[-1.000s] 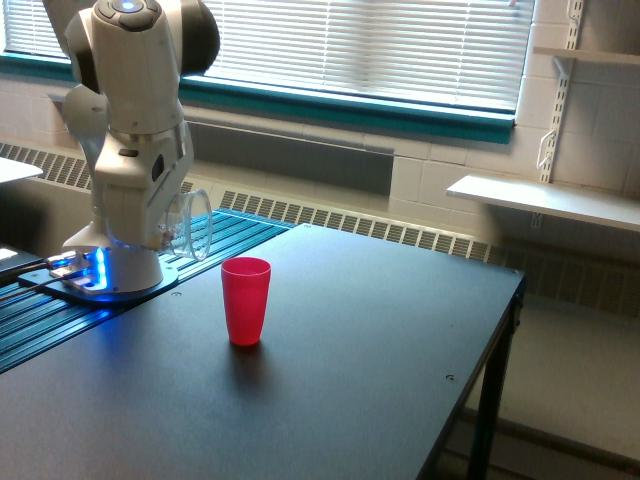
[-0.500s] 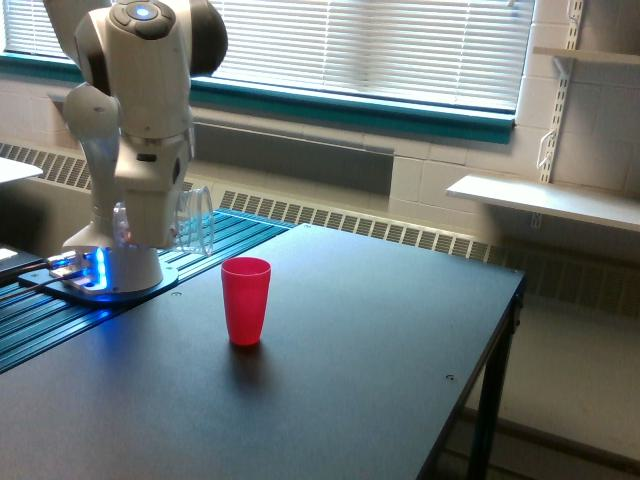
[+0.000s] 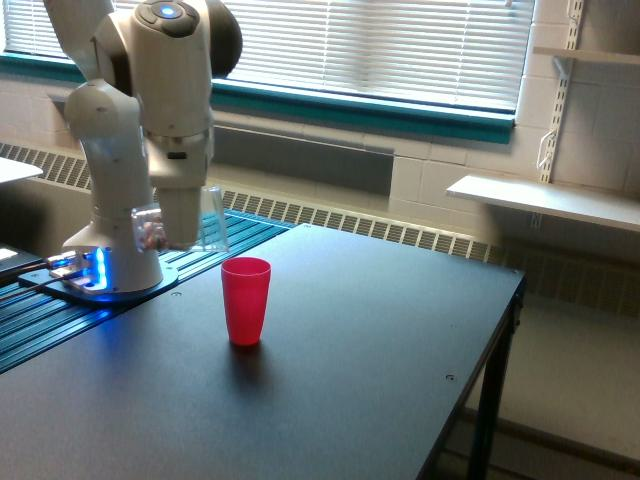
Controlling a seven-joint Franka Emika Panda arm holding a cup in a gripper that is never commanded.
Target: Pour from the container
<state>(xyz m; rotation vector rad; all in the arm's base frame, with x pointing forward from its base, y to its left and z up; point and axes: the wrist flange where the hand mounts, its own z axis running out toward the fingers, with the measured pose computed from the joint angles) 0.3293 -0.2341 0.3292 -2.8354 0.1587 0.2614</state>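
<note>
Your gripper (image 3: 182,222) clamps clear container (image 3: 178,222), tipped sideways, above-left of red cup (image 3: 245,300); jaws themselves hidden, grip apparently firm.

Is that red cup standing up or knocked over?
Standing upright: the red cup rests on its base on the black table, mouth facing up.

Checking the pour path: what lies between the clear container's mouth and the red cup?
Nothing: in the exterior view only open air separates the container from the red cup.
</note>
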